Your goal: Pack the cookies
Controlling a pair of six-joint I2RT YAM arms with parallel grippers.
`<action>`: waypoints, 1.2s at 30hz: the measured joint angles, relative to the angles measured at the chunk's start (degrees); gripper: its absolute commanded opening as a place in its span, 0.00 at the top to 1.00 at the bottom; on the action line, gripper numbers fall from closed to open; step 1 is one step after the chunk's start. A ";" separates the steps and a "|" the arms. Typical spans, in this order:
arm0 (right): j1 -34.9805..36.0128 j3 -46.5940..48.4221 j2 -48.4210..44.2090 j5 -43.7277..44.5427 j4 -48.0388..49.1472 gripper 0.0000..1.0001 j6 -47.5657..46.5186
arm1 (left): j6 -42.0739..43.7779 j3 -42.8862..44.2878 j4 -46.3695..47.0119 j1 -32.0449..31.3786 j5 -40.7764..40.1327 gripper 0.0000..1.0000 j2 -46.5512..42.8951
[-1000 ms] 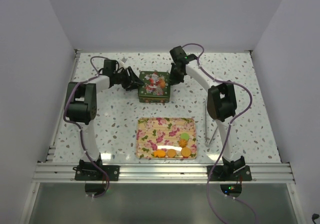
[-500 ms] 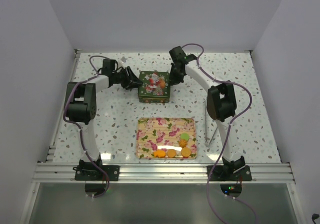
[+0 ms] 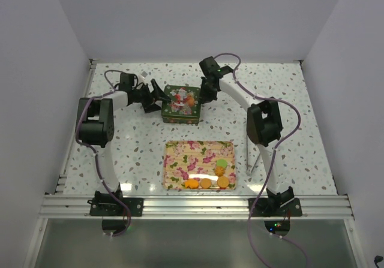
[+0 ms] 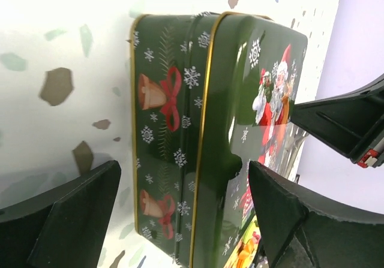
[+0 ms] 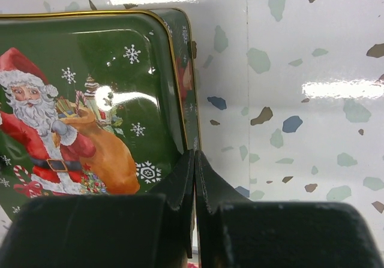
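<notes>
At the left, the left gripper [image 4: 183,178] stands released, its fingers spread wide at the left edge of the green Christmas tin [image 3: 180,105], one outside it and the other over the lid; nothing is grasped. The tin sits toward the far middle of the table [image 3: 138,154], and its Santa-printed lid appears to be seated on the base, though slightly uneven along one long edge. At the tin's right edge the right gripper [image 5: 194,160] is clenched, fingertips pressed together with nothing between them, the tips resting at or just beside the lid's rim; contact cannot be confirmed. Nearer the arms, the flowered tray [image 3: 180,154] carries the cookies [image 3: 207,183]: five are countable from above, grouped in its near right corner, one of them the pale green cookie [image 3: 222,162]. Assessment: packing is incomplete, since these cookies lie on the tray, well apart from the tin, and the lid is on. The tin's contents are hidden, so how many cookies, if any, are already packed cannot be determined. An orange patch at the bottom of the left wrist view is a cut-off bit of the flowered tray.
</notes>
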 measured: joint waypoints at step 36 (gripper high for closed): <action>-5.84 -5.99 -23.37 -3.21 0.90 0.24 -7.65 | -0.52 2.86 -6.91 6.27 -5.51 0.00 -18.03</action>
